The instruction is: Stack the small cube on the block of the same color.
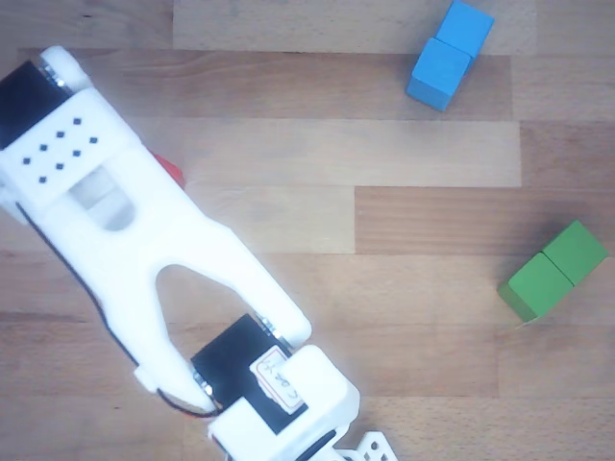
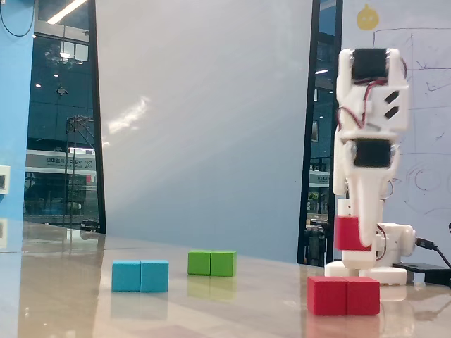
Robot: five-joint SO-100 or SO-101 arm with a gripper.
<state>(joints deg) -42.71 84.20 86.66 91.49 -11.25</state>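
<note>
Fixed view: hand [image 2: 354, 238] closed on the small cube [image 2: 349, 233], suspended just above the block [image 2: 343, 295] on the counter [image 2: 211, 310]; placing step; next move likely needs straight descent, centred, then release.

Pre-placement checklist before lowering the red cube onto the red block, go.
1. Grip: gripper shut on the small cube, cube held above the table. Ok.
2. Target free: top of the block is bare, nothing on it. Ok.
3. Sideways line-up in the fixed view: cube hangs over the block, near its middle seam. Ok.
4. Depth line-up: the other view hides cube and block under the arm; only a red corner shows. Cannot tell.
5. Cube level: it looks slightly tilted in the fingers. Not ok, though slight.
6. Neighbours: blue block and green block sit well away from the descent. Ok.
</note>
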